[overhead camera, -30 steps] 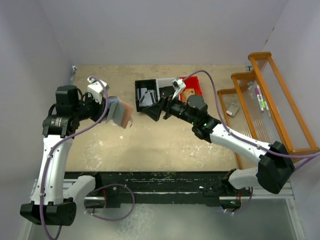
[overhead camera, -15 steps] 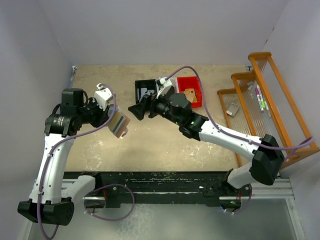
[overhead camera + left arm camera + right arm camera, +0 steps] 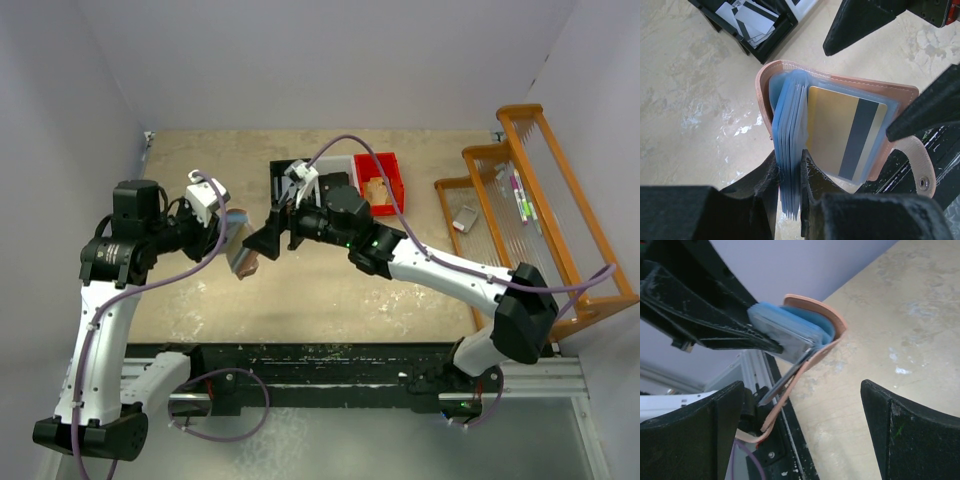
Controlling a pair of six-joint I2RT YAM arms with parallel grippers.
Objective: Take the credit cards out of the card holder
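Above table: salmon-pink card holder, blue sleeves, gold card.

The left arm is bending up the left of the top view, its left gripper pinching the card holder between narrow-set fingers. The right arm is stretching from lower right to centre, with the right gripper gaping wide.

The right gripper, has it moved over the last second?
Yes. The right gripper has swung left, away from the red bin, past the black tray, toward the card holder in the left gripper.
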